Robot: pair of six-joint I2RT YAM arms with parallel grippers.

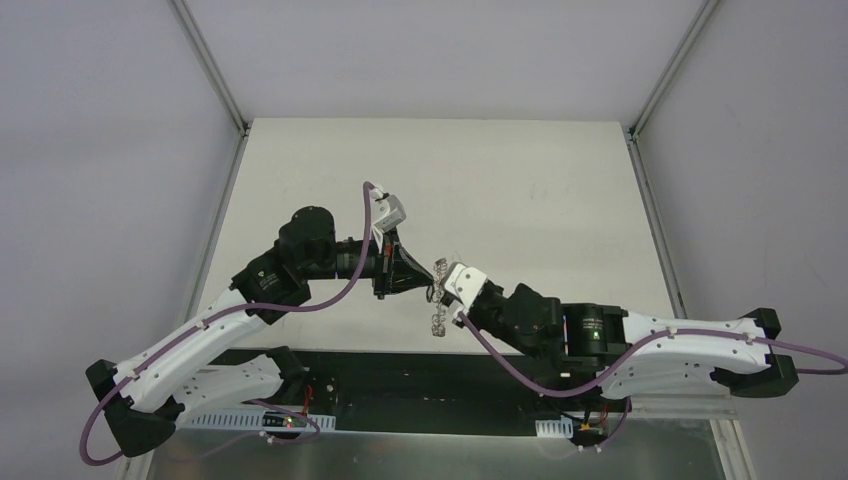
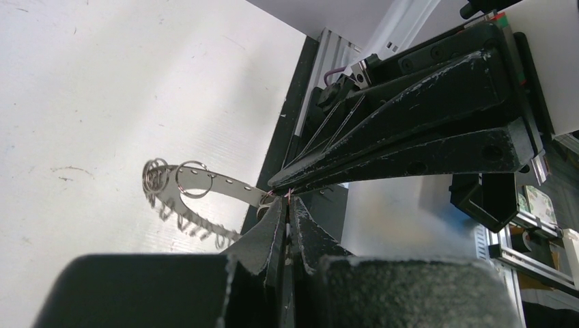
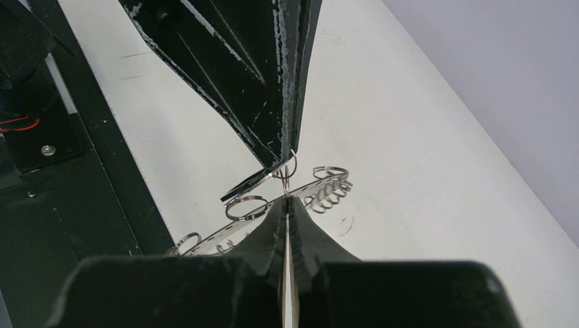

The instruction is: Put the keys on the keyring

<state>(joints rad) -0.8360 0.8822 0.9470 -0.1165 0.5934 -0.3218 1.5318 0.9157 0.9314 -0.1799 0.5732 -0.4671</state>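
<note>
The keyring (image 2: pixel 205 181), a silvery perforated band fringed with thin wire loops, hangs above the table between both grippers; it also shows as the keyring (image 1: pixel 437 305) and the keyring (image 3: pixel 328 181). My left gripper (image 2: pixel 288 199) is shut, with a thin wire loop at its tips. My right gripper (image 3: pixel 287 199) is shut on a small loop (image 3: pixel 287 174) that reaches up to the left gripper's fingertips (image 3: pixel 280 154). The key (image 3: pixel 242 186), a small dark flat piece, dangles from that loop beside the left tips. Whether it is pinched I cannot tell. The two grippers meet tip to tip (image 1: pixel 436 280).
The white table (image 1: pixel 520 190) stretches away behind the grippers. A black base strip (image 1: pixel 400 370) with the arm mounts runs along the near edge. Aluminium frame posts (image 1: pixel 215 70) rise at the back corners.
</note>
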